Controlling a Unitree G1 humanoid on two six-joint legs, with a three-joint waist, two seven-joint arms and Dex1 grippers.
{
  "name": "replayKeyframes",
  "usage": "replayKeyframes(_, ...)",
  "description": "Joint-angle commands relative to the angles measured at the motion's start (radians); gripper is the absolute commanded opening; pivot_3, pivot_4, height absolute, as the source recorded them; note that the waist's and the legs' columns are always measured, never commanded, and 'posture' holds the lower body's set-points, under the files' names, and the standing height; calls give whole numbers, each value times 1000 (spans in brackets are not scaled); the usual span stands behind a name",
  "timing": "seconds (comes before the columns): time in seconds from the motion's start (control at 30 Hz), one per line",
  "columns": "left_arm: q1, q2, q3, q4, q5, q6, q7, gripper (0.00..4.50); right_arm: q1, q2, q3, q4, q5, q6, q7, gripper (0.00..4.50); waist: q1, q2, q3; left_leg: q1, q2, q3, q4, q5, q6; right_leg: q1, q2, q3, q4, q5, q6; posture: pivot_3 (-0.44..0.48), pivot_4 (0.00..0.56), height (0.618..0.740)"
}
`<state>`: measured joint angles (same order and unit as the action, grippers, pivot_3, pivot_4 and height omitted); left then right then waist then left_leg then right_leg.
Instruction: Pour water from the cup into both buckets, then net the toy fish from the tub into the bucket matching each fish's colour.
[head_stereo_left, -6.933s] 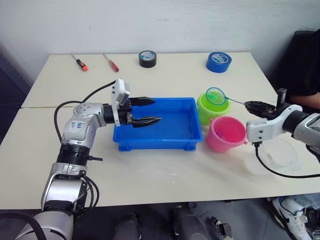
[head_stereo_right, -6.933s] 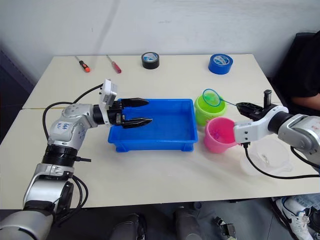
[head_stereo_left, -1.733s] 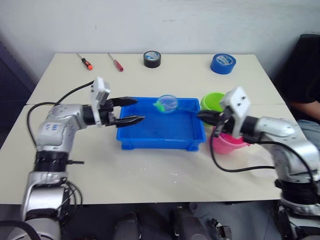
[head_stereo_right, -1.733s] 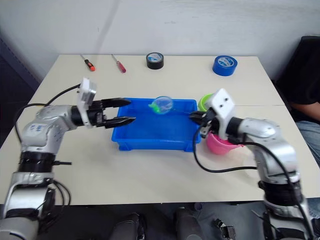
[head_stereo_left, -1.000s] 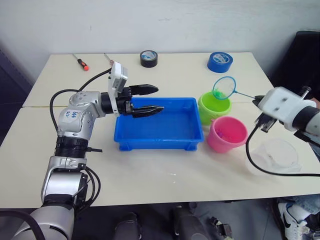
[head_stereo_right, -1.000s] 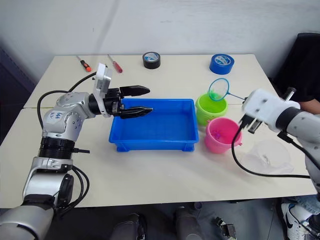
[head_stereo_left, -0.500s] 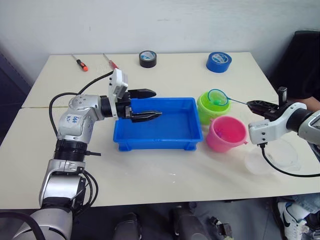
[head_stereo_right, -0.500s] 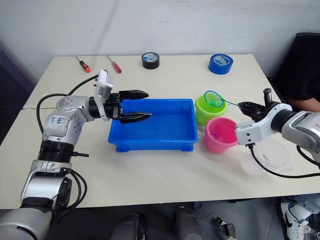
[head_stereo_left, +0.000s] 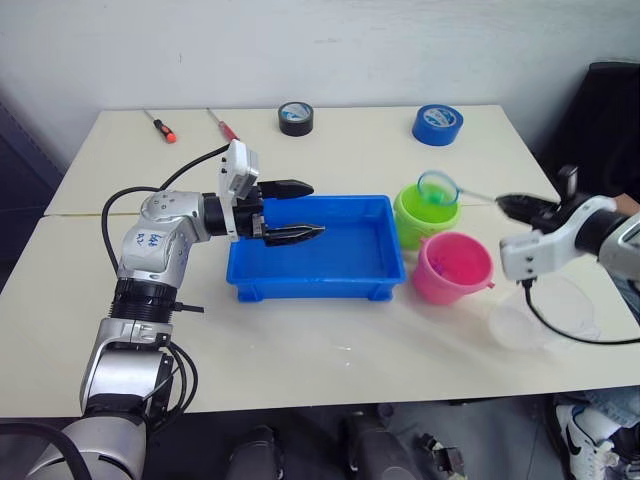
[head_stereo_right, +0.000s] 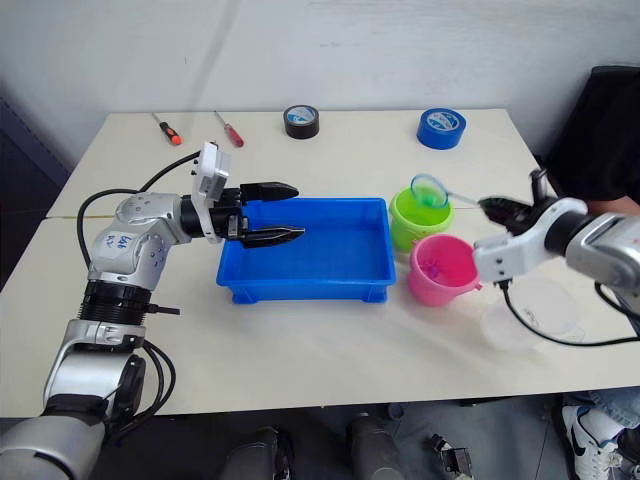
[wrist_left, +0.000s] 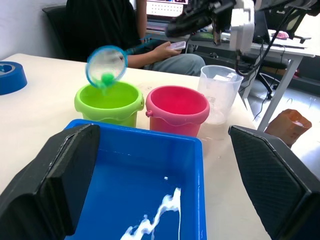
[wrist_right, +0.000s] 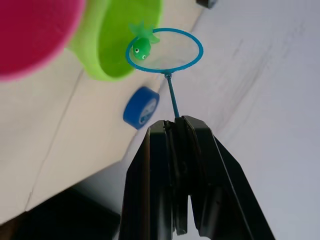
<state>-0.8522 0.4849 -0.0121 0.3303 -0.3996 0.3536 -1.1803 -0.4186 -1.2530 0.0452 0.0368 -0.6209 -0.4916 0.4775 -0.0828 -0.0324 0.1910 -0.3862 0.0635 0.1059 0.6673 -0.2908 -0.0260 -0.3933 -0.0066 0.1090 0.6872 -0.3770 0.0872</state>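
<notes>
- Left gripper (head_stereo_left: 300, 210): fingers spread wide, holding nothing, poised over the left end of the tub (head_stereo_left: 318, 250)
- Two red-handled screwdrivers (head_stereo_left: 158, 125) lie at the far left of the table (head_stereo_left: 300, 340); a black tape roll (head_stereo_left: 294, 117) sits at the far edge, right of them
- Tub stands mid-table, bright blue, with a little water showing on its floor in the left wrist view; no fish can be made out in it
- Green bucket (head_stereo_left: 420, 215) stands just beside the tub's right end; pink bucket (head_stereo_left: 453, 268) stands touching or nearly touching it, nearer the robot
- Net (head_stereo_left: 437, 187) is held above the green bucket, hoop over the bucket's mouth; one green toy fish (wrist_right: 140, 46) clings at the hoop's rim
- Blue tape roll (head_stereo_left: 437, 123) lies at the far edge, behind the buckets
- Right gripper (head_stereo_left: 522, 208): fingers pressed together on the net's thin handle, right of the buckets
- Clear cup (head_stereo_left: 545, 315) stands on the table at the far right, near the pink bucket, below the right arm
- Person seated beyond the right end of the table
</notes>
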Motion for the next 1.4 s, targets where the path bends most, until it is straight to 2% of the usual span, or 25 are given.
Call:
replayKeyframes(0.03, -3, 1, 14, -21, -4, -13, 8, 4483, 31, 25, 6, -26, 14, -16, 13, 0, 0, 0, 0, 0, 0, 0, 0, 0, 0, 0, 0, 0, 0, 0, 0, 0, 150, 740)
replayKeyframes(0.33, -15, 11, 24, 5, 3, -28, 17, 4483, -88, 39, -22, 38, 37, 25, 15, 0, -4, 0, 0, 1, 0, 1, 1, 0, 0, 0, 0, 1, 2, 0, 0, 0, 150, 740)
replayKeyframes(0.43, -6, 13, 18, -6, 5, -29, 14, 4483, -64, 75, -54, 10, 145, 76, 61, 0, -2, 0, 0, 1, 0, 1, 1, 0, 0, 0, 0, 1, 2, 0, 0, 0, 150, 740)
replayKeyframes(0.53, -4, 13, 16, -5, 5, -27, 12, 4483, -39, 15, -19, 0, 22, -24, 16, 0, 0, 0, 0, 1, 0, 1, 1, 0, 0, 0, 0, 0, 2, 0, 0, 0, 150, 740)
replayKeyframes(0.63, -8, 8, 12, -4, 6, -27, 11, 4483, 29, 32, -2, -17, 26, -21, 40, 0, 0, 0, 0, 1, 0, 0, 1, 0, 0, 0, 0, 1, 2, 0, 0, 0, 150, 740)
replayKeyframes(0.73, -17, 6, 14, 2, 6, -27, 12, 4483, -3, 72, -46, -3, 58, 48, 30, 0, -2, 0, 0, 1, 0, 0, 2, 0, 0, 1, 0, 0, 2, 0, 0, 0, 150, 740)
replayKeyframes(0.87, -6, 19, 11, -6, 8, -23, 1, 4483, -17, 81, -100, -14, 157, 113, 84, 0, -3, 0, 0, 1, 1, 2, 3, 0, 0, -1, 1, 2, 4, 0, 0, 0, 150, 740)
replayKeyframes(1.03, 10, 54, 8, -28, 5, -8, -31, 4483, 7, 147, -180, -102, 457, 326, 251, 0, -1, 0, 0, 1, 1, 1, 2, 0, -1, 1, 1, 1, 3, 0, 0, 0, 150, 740)
replayKeyframes(1.13, 75, 167, -10, -146, -21, 32, -158, 4483, 23, 233, -247, -321, 944, 723, 393, 0, -5, 0, 0, 1, 1, 1, 2, 0, -1, 1, 1, 1, 3, 0, 0, 0, 150, 740)
replayKeyframes(1.2, 118, 251, -12, -217, -39, 67, -230, 4483, 30, 257, -270, -432, 1172, 917, 424, 0, -12, 0, 0, 1, 3, 0, 0, 1, -2, 0, 2, 1, 4, 0, 0, 0, 150, 740)
replayKeyframes(1.27, 136, 289, -10, -252, -50, 89, -250, 4483, 36, 255, -291, -488, 1273, 1021, 428, 0, -4, 1, 0, 1, 3, -2, 0, 1, -2, 0, 3, -1, 4, 0, -1, 0, 150, 740)
replayKeyframes(1.33, 182, 374, -9, -298, -39, 83, -308, 4483, 78, 270, -280, -579, 1394, 1100, 432, 0, 2, 0, 0, 1, 3, -4, 1, 1, -2, 2, 2, -3, 3, 0, -1, 0, 150, 740)
replayKeyframes(1.4, 226, 442, -9, -337, -28, 71, -345, 4483, 123, 292, -242, -651, 1443, 1133, 431, 0, 3, -1, -1, 0, 2, -8, 1, 1, -1, 4, 0, -5, 0, 0, -1, 0, 150, 740)
